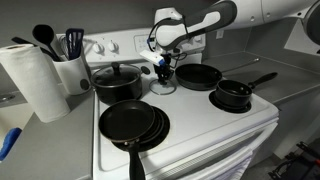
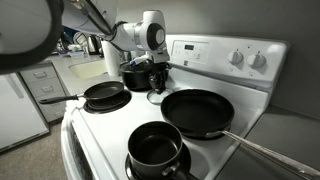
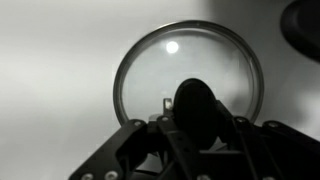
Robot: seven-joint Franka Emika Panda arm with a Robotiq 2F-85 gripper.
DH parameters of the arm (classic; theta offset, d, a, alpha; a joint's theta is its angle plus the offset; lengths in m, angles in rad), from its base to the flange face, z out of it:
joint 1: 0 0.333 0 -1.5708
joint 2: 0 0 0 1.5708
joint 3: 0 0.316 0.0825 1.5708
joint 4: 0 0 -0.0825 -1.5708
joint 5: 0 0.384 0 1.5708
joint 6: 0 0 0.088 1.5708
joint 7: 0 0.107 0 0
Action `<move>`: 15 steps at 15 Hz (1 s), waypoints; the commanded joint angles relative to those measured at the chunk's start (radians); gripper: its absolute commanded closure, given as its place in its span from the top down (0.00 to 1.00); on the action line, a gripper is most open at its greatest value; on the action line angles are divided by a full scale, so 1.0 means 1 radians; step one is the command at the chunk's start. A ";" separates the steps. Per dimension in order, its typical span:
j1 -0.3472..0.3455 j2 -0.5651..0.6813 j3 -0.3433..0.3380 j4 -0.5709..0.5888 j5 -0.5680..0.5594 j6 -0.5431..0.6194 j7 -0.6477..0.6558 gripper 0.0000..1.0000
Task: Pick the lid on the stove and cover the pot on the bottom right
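paper towel roll (image 1: 30,80): upright, beside crock
utensil crock (image 1: 70,72): white, holds black utensils
large pot (image 1: 118,82): black, lidded
front frying pan (image 1: 133,123): black, empty
rear frying pan (image 1: 198,76): black, empty
blue object (image 1: 8,142): unclear

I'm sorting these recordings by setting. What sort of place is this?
Most likely a kitchen, perhaps a home one. There is a white stove with knobs on its back panel and several black pans on top. A paper towel roll and a utensil holder stand on the counter beside it.

Clear glass lid (image 3: 188,85), glossy white stove (image 1: 205,122)
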 commanded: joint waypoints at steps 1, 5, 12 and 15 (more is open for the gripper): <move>0.011 -0.002 -0.019 0.049 -0.029 -0.122 -0.017 0.17; 0.006 -0.002 -0.006 0.103 -0.045 -0.201 -0.045 0.17; 0.006 -0.005 0.015 0.177 -0.022 -0.220 -0.062 0.17; 0.012 -0.002 0.011 0.209 -0.031 -0.227 -0.069 0.17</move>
